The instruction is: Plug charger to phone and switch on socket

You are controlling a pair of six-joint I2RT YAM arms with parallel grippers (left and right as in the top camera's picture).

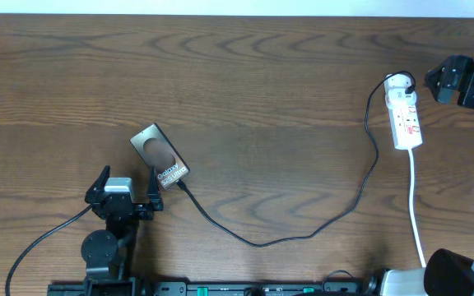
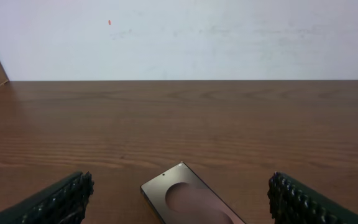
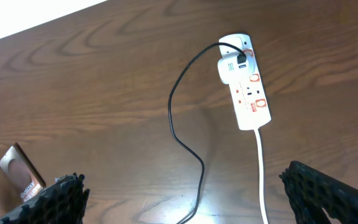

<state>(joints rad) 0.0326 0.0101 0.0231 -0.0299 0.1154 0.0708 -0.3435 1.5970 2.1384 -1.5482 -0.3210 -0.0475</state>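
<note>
The left gripper [image 1: 128, 173] and right gripper [image 3: 185, 183] both gape empty. With the phone [image 1: 159, 154] just ahead of the left, a clumsy nudge could yank the charger [image 1: 262, 242] plug loose.

**Only the phone's text legible**

You see white lettering on the phone [image 1: 160, 156], at its end nearer the worktop's front edge, reading "Galaxy S25 Ultra". The socket [image 1: 405, 115], by the right edge, carries red marks; none is readable.
</note>
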